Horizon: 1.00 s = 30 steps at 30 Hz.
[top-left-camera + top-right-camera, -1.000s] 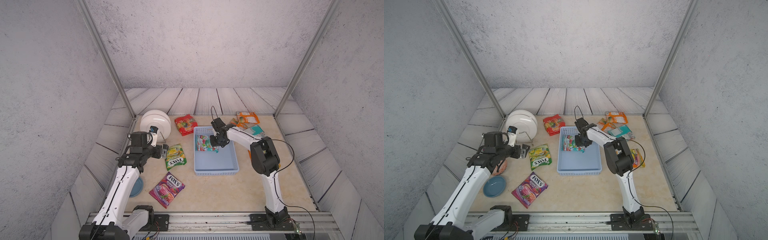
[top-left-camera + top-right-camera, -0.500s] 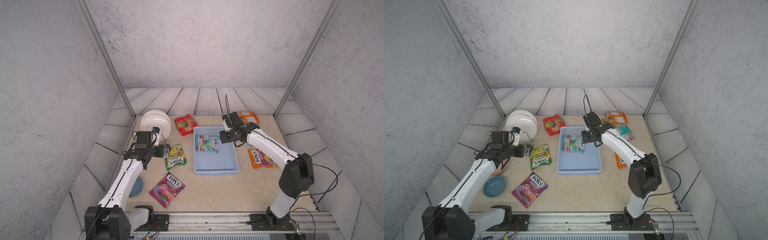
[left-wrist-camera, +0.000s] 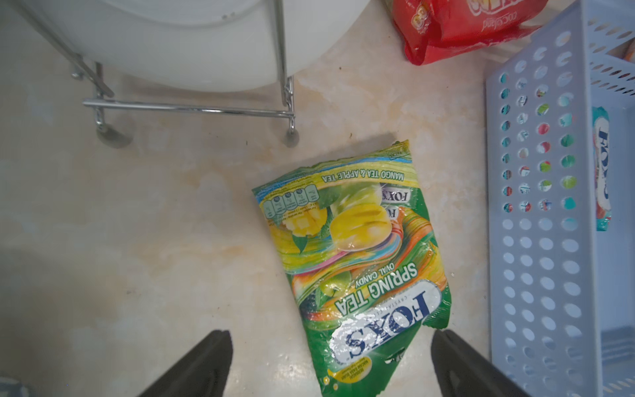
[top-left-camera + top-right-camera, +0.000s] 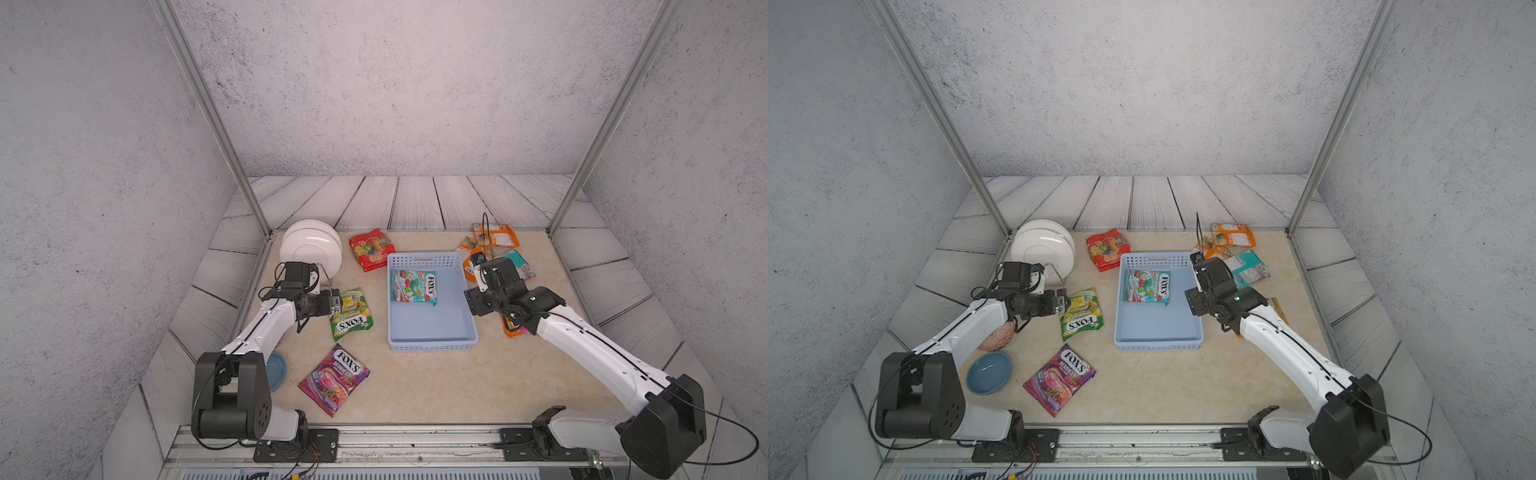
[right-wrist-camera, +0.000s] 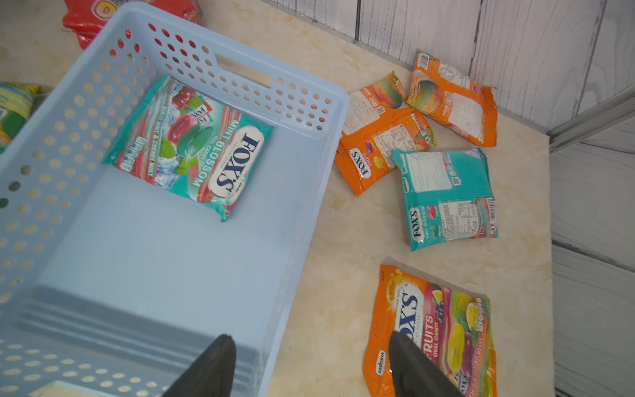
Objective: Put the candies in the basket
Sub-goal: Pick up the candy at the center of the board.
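Pretty plain setup: speckled grey walls (image 4: 395,83) all round, whitewashed plank floor (image 4: 415,203) mid-frame, beige marble-look tabletop (image 4: 457,382) below it, two aluminium posts (image 4: 210,110) slanting in from the upper corners. Light's soft, even.

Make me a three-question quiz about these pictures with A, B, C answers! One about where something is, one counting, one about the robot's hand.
1. Where does the face-up teal mint bag lie? A on a plate; B in the bowl; C in the basket.
2. How many bags are in the basket? A one; B three; C five.
3. The left gripper is: A shut on a bag; B open; C shut on a plate.
Answers: 1 C, the basket's walls surround it. 2 A, the mint bag lies there alone. 3 B, its fingers stand wide apart.
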Each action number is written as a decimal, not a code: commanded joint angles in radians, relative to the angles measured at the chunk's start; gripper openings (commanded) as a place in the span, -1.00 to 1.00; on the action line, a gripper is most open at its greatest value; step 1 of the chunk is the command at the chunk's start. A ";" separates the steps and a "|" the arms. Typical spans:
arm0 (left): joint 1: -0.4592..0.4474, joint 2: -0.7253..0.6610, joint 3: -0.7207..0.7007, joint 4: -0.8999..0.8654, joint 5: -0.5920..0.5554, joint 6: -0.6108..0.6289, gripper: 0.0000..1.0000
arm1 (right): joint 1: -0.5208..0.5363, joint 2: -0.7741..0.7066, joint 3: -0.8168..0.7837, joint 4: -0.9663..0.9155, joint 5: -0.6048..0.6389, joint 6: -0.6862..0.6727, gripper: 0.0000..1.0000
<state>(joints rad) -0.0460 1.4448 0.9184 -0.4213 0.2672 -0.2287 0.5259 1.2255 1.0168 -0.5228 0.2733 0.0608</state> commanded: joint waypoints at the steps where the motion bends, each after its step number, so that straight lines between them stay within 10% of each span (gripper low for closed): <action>1: 0.010 0.041 0.009 0.022 0.020 -0.047 0.92 | -0.003 -0.083 -0.078 0.138 0.061 -0.046 0.60; 24: 0.018 0.290 0.069 0.042 0.106 -0.095 0.61 | -0.003 -0.427 -0.417 0.416 0.065 -0.182 0.96; 30: 0.017 0.300 0.070 0.041 0.089 -0.090 0.16 | -0.002 -0.450 -0.439 0.452 0.065 -0.205 0.99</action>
<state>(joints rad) -0.0345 1.7233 0.9756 -0.3798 0.3550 -0.3237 0.5259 0.8047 0.5846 -0.1173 0.3351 -0.1223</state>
